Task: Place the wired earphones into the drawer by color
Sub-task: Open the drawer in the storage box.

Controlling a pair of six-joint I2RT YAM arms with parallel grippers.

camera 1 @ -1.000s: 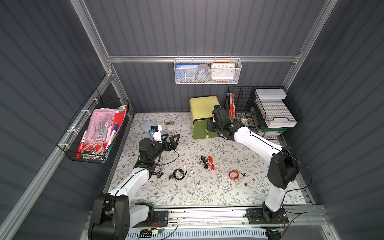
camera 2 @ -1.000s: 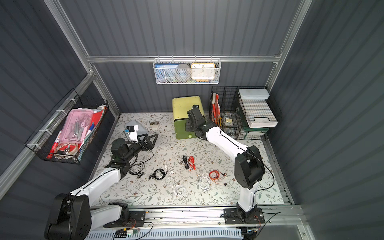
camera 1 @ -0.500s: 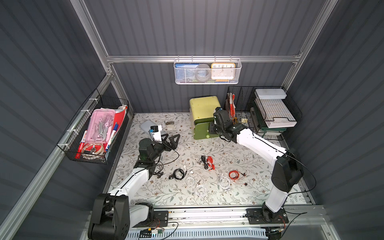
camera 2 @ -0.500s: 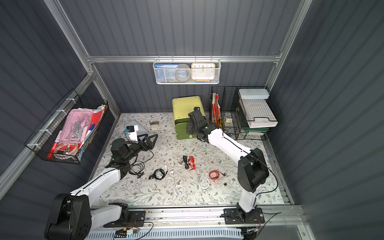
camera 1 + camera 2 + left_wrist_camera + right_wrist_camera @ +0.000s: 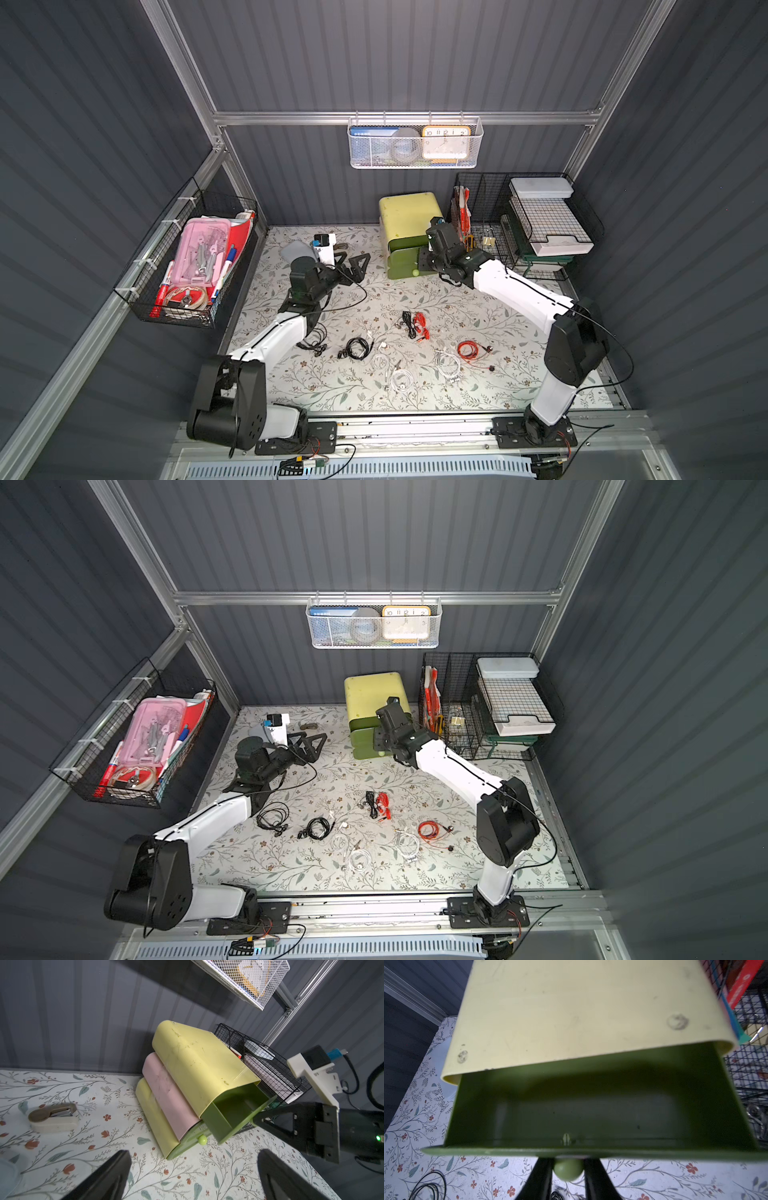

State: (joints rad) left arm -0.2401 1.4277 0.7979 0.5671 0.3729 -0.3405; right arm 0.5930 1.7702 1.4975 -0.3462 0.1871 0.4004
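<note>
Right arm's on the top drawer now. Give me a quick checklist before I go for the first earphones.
1. Top drawer open and empty: ok.
2. Right gripper free: not ok, jaws shut on the knob.
3. Left gripper jaws open, empty: ok.
4. Red earphones, black earphones and white earphones visible on the mat: ok.
5. Lower drawers empty: cannot tell, both shut.

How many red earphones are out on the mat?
2. One red coil lies against a black set; the other red coil sits beside a white coil. Others may be hidden.
</note>
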